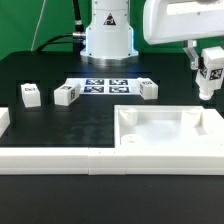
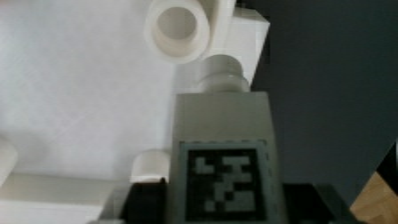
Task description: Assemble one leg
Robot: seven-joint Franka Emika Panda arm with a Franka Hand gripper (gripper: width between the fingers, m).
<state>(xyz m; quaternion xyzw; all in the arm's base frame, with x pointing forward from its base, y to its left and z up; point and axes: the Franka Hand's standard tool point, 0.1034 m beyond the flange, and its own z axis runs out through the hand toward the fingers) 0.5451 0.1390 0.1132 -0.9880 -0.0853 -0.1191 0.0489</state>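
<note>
A glossy white, rounded column forms the arm's base (image 1: 107,40), with a silver ring at its foot and thin black cables (image 1: 78,20) beside it. The upper link (image 1: 175,20) is a smooth white shell with rounded corners, ending in the gripper (image 1: 206,88) with slim dark fingers.

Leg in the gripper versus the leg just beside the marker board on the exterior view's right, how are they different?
The held leg hangs in the air above the square tray part; the loose leg rests on the black table beside the marker board. The held leg is clamped in the gripper; the loose leg is touched by nothing. Both are small white blocks with a black-and-white tag.
</note>
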